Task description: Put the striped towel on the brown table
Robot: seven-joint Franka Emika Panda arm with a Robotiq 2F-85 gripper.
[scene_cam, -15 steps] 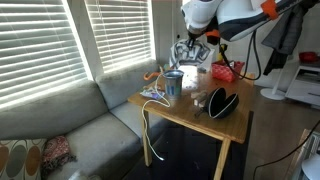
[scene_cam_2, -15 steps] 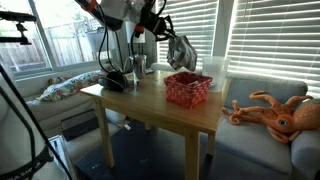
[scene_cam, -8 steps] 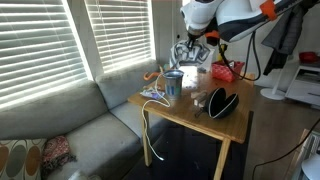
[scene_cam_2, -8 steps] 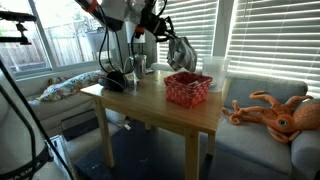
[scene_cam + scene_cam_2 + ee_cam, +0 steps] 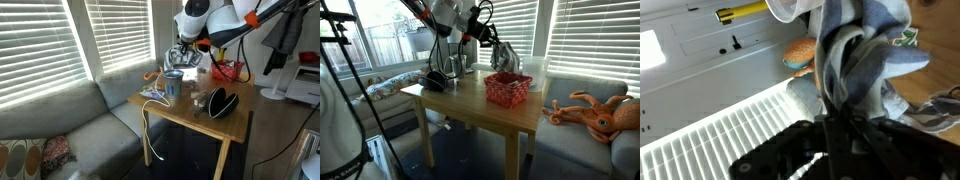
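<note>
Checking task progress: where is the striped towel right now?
In an exterior view the towel hangs from the shut gripper in the air above the table, just over the red basket, clear of the tabletop.

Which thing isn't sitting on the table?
The towel. It hangs up in the air, pinched in the fingers of the gripper. The cup and the red basket both sit on the table.

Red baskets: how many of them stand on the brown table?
1. The red basket stands on the brown table, toward its far side in an exterior view. No second one shows, though the arm may hide a little of the table.
</note>
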